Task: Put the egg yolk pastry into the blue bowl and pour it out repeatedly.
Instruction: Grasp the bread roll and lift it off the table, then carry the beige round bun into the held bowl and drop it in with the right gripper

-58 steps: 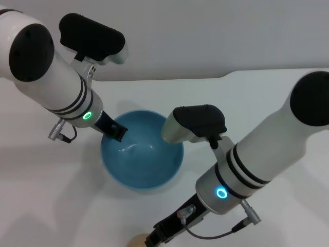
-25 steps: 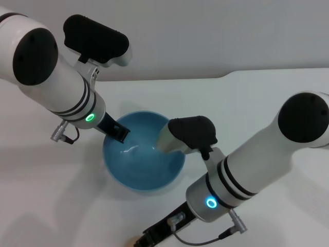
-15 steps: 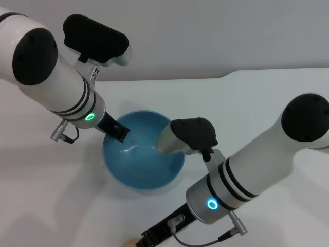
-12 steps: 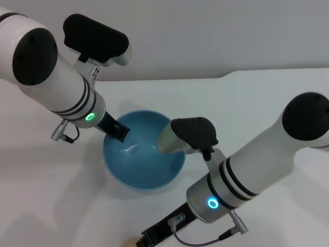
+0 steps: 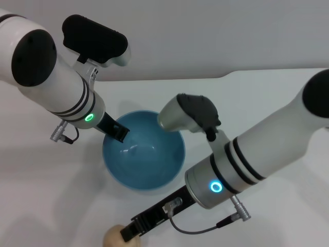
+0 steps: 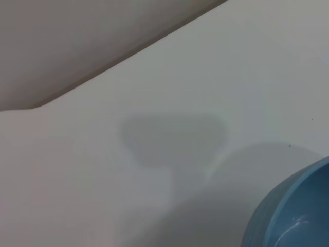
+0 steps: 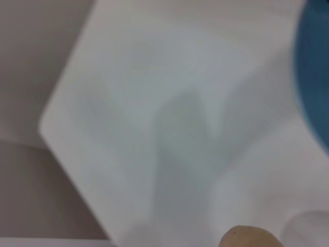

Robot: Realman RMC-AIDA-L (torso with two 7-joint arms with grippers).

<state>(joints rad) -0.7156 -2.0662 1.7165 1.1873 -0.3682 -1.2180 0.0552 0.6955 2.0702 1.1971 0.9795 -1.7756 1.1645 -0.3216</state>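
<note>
Pastry (image 5: 114, 236) located at bottom edge of head view, held above white table (image 5: 267, 98), nearer the robot than blue bowl (image 5: 143, 157) and apart from it. Small, round, pale tan. Also visible in right wrist view as tan dome (image 7: 248, 237) at frame edge; detail blurred.

Right gripper (image 5: 128, 232) extended low toward the robot's side of the table, dark fingers (image 5: 149, 218) reaching to pastry and touching it at its right side. Fingertips closed in against the ball; appears gripped, though contact partly cut off by frame edge. Right forearm just to the right of bowl, green-blue ring light showing on wrist.

Blue bowl upright on table, centre of head view, interior glossy, nothing inside. Same bowl seen as blue wall (image 6: 288, 211) in left wrist view and as blue edge (image 7: 313, 77) in right wrist view.

Left gripper (image 5: 119, 133) positioned at far-left rim of bowl, dark finger (image 5: 114, 128) hooked over the rim and reaching inside. Pinched on the bowl wall, as far as visible. Left forearm angled down from upper left, green ring light lit.

Table surface white, with rounded step in far edge; grey wall (image 5: 205, 36) behind.
</note>
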